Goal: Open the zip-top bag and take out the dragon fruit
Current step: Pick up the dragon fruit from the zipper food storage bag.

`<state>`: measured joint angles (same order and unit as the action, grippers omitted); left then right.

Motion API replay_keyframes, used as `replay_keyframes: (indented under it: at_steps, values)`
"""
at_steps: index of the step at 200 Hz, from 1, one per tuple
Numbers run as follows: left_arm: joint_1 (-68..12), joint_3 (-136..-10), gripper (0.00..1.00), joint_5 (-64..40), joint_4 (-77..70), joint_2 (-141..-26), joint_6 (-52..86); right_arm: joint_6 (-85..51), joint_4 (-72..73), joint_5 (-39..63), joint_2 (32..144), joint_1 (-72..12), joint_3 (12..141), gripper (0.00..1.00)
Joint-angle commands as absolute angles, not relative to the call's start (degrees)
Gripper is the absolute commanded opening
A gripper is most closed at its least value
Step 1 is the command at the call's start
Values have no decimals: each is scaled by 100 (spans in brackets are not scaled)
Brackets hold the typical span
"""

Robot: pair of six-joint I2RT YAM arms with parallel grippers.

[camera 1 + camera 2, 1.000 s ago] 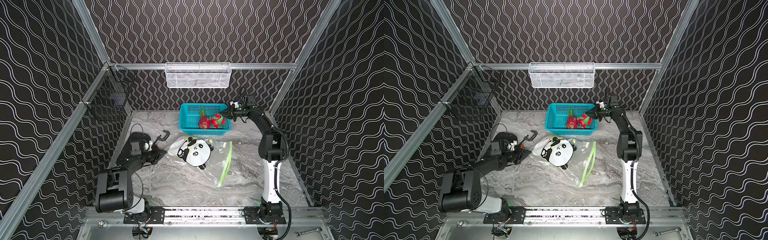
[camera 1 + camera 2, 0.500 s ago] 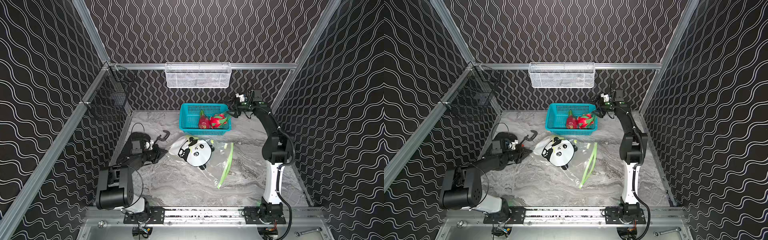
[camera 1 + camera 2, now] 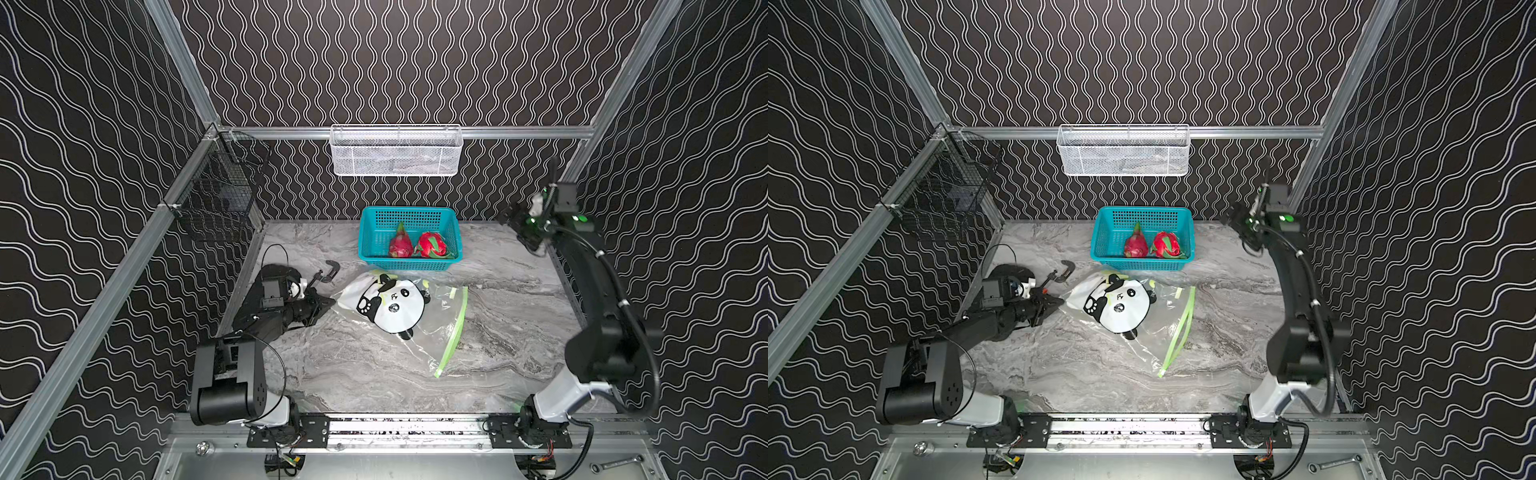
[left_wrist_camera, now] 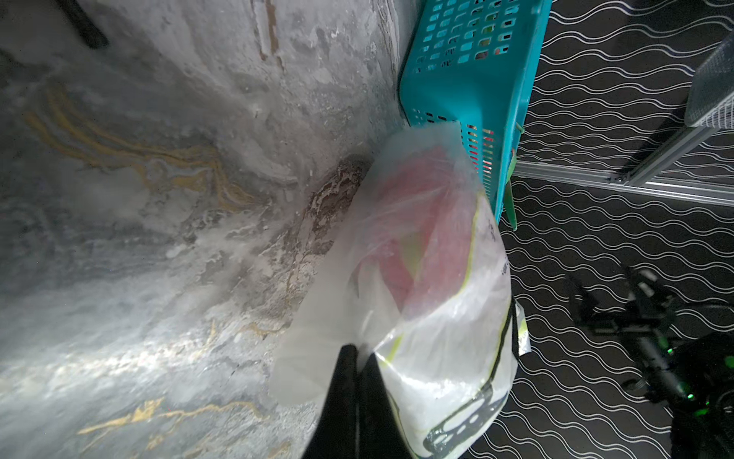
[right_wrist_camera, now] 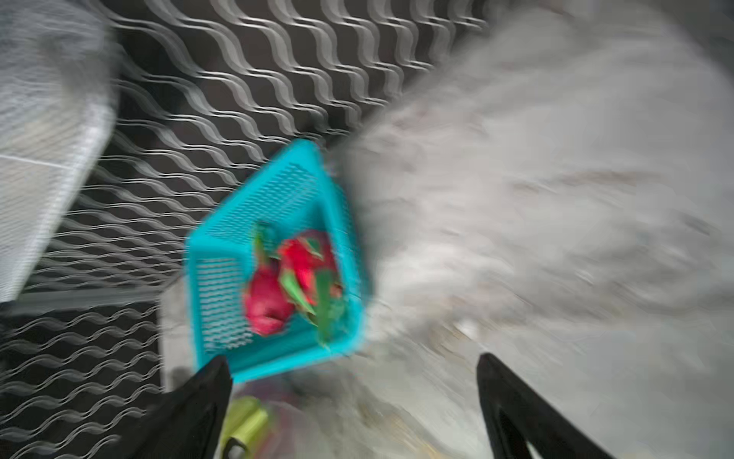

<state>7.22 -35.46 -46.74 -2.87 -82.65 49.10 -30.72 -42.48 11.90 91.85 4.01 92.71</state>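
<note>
Pinches with clenched left gripper [image 4: 359, 355] a corner of clear plastic panda-print zip-top bag [image 3: 395, 307], just in front of teal perforated plastic basket [image 3: 409, 264]. Shows one magenta-red dragon fruit [image 4: 421, 214] inside bag, two more [image 3: 401, 246] [image 3: 432, 244] inside basket. Holds right gripper [image 5: 353, 357] spread, empty, right of basket.

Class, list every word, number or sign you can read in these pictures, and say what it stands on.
None reads clearly.
Bag: small black mark on the panda's face, too small to tell whether it is writing.
Bag, left wrist view: tiny dark print near its edge, too blurred to read.
</note>
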Motion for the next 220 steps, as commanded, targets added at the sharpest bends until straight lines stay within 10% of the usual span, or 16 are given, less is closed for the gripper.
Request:
replay_keyframes:
  at_steps: [1, 97, 188, 220]
  values:
    - [721, -3577, 0, -4694, -222, -8191, 4754, -3127, -4337, 1810, 8561, 484, 8360, 91]
    - [610, -3564, 0, -4702, -196, -8181, 4715, -4089, -3880, 4302, 5851, -150, 3876, 48]
    - [563, -3419, 0, -4741, 54, -8013, 4620, -5549, -335, 5014, 7692, -1628, 4066, 48]
    - [566, -3545, 0, -4829, 88, -8207, 4596, -5235, -531, 5173, 8759, -2180, 5002, 67]
